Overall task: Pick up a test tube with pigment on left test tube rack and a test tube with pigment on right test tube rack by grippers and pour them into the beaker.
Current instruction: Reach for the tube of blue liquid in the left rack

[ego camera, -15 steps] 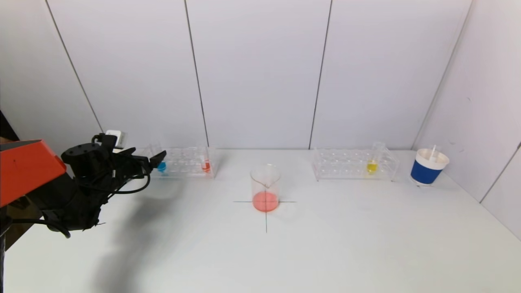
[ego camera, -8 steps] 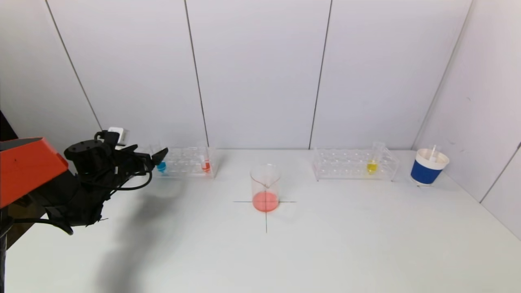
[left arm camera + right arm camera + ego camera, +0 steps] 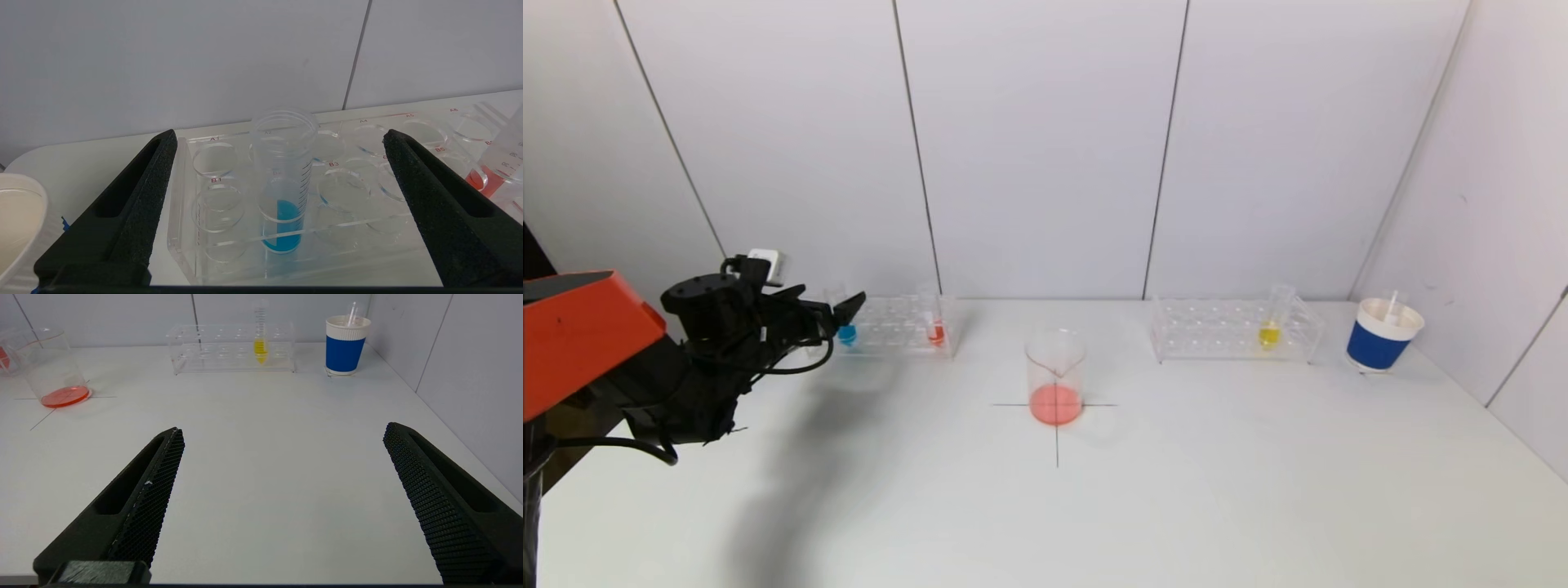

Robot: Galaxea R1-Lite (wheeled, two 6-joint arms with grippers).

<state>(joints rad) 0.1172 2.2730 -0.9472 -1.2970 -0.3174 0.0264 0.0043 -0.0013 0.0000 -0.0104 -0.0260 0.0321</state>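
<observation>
Blue-pigment tube standing upright in a hole at the outer end of the left rack, framed squarely between the spread fingers of the left gripper, not yet touched. Red-pigment tube seated at the rack's inner end, well clear of the approach. Left gripper hanging level just beside the rack's outer end, released and empty.

Approach step of the first pick, by the look of it. Next move: ease forward until the tube wall sits between the pads, close on the bare upper part above the liquid, then lift straight up to clear the hole without dragging the rack.

Beaker centred on the drawn cross, between the two racks, with a shallow red layer already at its bottom. Right rack beyond it, holding the yellow-pigment tube near its outer end; blue paper cup just beside that rack.

Right gripper raised over bare table, well short of its rack, jaws wide apart and holding nothing; out of the head view.
</observation>
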